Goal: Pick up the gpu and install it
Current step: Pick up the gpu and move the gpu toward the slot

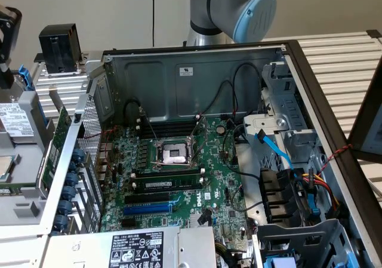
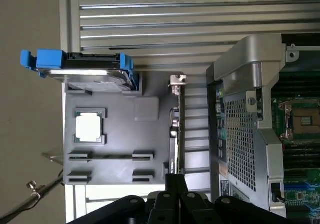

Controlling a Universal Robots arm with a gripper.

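Note:
The gpu point(image 2: 175, 129) stands on edge in a slot at the side of a grey parts tray point(image 2: 120, 154), its silver bracket point(image 2: 177, 79) at one end. In the exterior view the gpu point(image 1: 58, 138) is a green board upright just outside the open computer case point(image 1: 197, 71), on the exterior view's left. My gripper point(image 2: 175, 179) hangs above the card's other end with its black fingers shut together and nothing between them. From this view I cannot tell how much height separates the fingertips from the card.
The tray also holds a hard drive in a blue caddy point(image 2: 85, 72) and a CPU chip point(image 2: 90, 126). Inside the case lie the motherboard point(image 1: 179, 184), an open CPU socket point(image 1: 175, 153), a blue slot point(image 1: 148, 209) and loose cables point(image 1: 298, 184). The perforated case wall point(image 2: 240, 129) stands close beside the card.

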